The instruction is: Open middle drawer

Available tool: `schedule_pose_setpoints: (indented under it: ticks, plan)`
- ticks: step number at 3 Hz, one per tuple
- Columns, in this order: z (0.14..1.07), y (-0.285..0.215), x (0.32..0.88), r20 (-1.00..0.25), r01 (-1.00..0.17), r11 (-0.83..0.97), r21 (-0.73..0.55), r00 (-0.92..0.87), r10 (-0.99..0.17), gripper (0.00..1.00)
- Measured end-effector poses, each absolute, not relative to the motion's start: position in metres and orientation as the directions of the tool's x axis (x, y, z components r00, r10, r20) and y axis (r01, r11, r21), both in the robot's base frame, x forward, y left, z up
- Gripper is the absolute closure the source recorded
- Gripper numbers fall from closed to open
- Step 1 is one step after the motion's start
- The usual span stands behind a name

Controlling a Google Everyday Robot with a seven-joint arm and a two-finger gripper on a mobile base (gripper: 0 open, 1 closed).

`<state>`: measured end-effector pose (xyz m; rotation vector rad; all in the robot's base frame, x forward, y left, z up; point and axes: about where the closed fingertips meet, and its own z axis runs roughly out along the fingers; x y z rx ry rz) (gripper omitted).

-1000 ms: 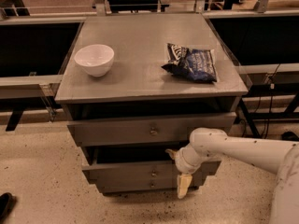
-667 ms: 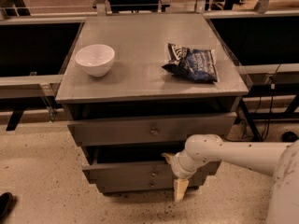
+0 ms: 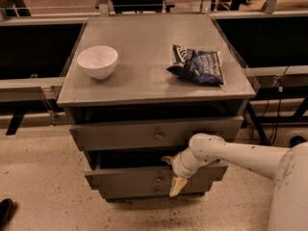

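The grey cabinet has three drawers. The middle drawer (image 3: 130,177) has a medium-width front with a small round knob (image 3: 158,179). It stands a little way out, with a dark gap above it. My gripper (image 3: 172,173) hangs in front of this drawer's right half, just right of the knob and not holding it. Its two tan fingertips (image 3: 177,186) stand apart, so it is open and holds nothing. The white arm (image 3: 240,158) comes in from the right.
The wide top drawer (image 3: 120,136) is also pulled out a little; the narrow bottom drawer (image 3: 134,191) sits below. A white bowl (image 3: 97,60) and a dark chip bag (image 3: 197,65) lie on the cabinet top (image 3: 144,42). Speckled floor lies in front.
My gripper has drifted a little to the left across the middle drawer's front. The drawers, the bowl and the bag have not moved.
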<state>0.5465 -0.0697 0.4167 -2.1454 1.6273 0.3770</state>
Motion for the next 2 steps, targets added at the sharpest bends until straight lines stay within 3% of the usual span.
schedule_pose_setpoints:
  ticks: [2]
  plan:
    - [0.414, -0.058, 0.531, -0.470, -0.976, -0.161, -0.147, 0.212, -0.857, 0.64]
